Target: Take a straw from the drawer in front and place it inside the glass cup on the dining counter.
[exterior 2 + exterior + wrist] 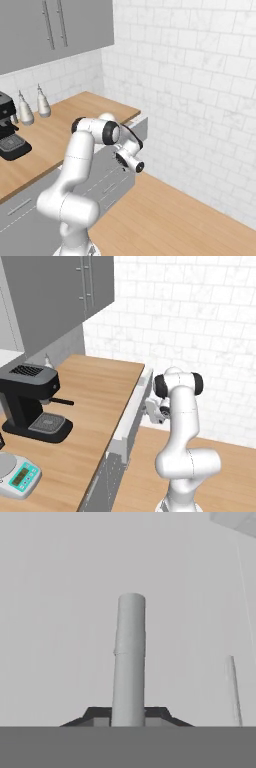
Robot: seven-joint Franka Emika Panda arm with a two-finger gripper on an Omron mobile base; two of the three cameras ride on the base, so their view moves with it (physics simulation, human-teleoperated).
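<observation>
Plainly, the end effector (128,714) grips the straw (129,657) over the drawer (60,612); no legible writing.

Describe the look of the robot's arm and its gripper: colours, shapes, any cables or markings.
The arm is made of smooth, glossy white rounded segments, with dark, near-black bands at the joints, such as the one beside the elbow. No cables or markings show on it. The wrist ends in a white hand with dark details. In the hand view the gripper has small, dark, angular fingertips.
</observation>
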